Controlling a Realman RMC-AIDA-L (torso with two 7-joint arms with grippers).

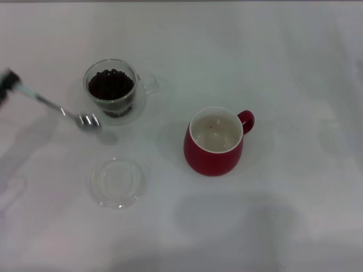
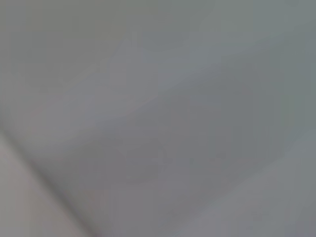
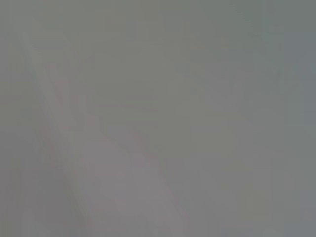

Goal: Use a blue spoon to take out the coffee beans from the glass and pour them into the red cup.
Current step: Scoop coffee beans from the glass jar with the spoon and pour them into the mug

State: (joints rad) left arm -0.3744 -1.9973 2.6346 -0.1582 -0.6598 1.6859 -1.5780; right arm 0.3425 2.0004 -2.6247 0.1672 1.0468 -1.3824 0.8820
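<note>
Coffee beans [image 1: 110,85] fill the glass [image 1: 113,90] nearly to the rim, a dark heap behind the clear double wall, with a few more showing low against its near side. It stands on the white table [image 1: 295,68] toward my left, its small clear handle pointing toward my right. My blue spoon [image 1: 57,107] hangs just beside it on my left, tilted: the pale handle runs up and out toward the left edge of the head view, and the shiny metal bowl sits low, close to the glass's outer wall near its base. Whether metal touches glass I cannot tell. I see no beans in the spoon's bowl.

My left gripper [image 1: 7,84] shows only as a dark tip at the left edge of the head view, right at the upper end of the spoon's handle. It appears to carry the spoon, the fingers nearly closed. My left wrist camera gives me nothing but a grey blur.

The red cup [image 1: 215,141] stands upright near the middle of the table, well apart from the glass, its loop handle turned to my right and away from me. One tiny dark speck lies on its cream inside. A flat clear glass dish [image 1: 117,182] rests on the table nearer to me than the glass.

My right gripper does not show anywhere; its wrist camera gives only grey.
</note>
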